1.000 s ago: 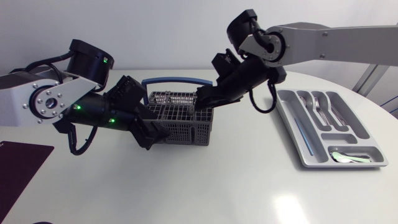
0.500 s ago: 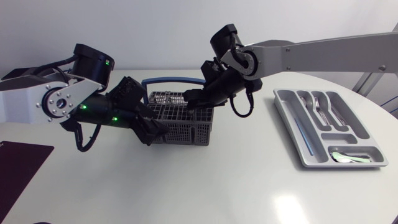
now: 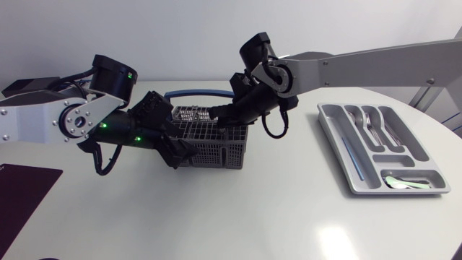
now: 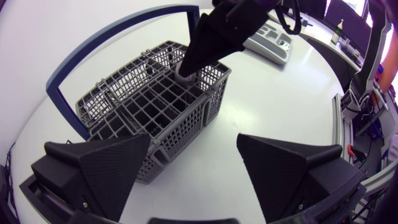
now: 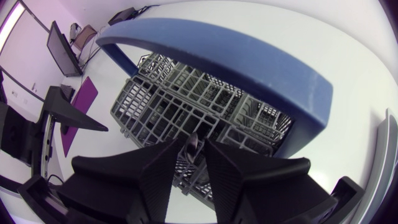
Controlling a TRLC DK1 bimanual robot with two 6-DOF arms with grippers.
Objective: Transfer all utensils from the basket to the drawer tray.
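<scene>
Reaching further across, the right arm now has the right gripper [image 3: 216, 114] just over the basket [image 3: 216, 148], whose near corner sits just ahead of the wide-open left gripper [image 4: 193, 149]. The drawer tray [image 3: 359, 184] lies well apart, to the right of the right gripper. One spoon stands bowl up at that gripper's tip; whether it is clamped I cannot tell. It is probably stiff, light, slippery metal, so pinch the bowl's faces near the top.

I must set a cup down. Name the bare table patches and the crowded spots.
Bare: the near side of the table, from the dark mat to the drawer tray, and the strip between basket and tray. Crowded: the basket, with the open left gripper at its end and the right gripper shut on a utensil inside.
</scene>
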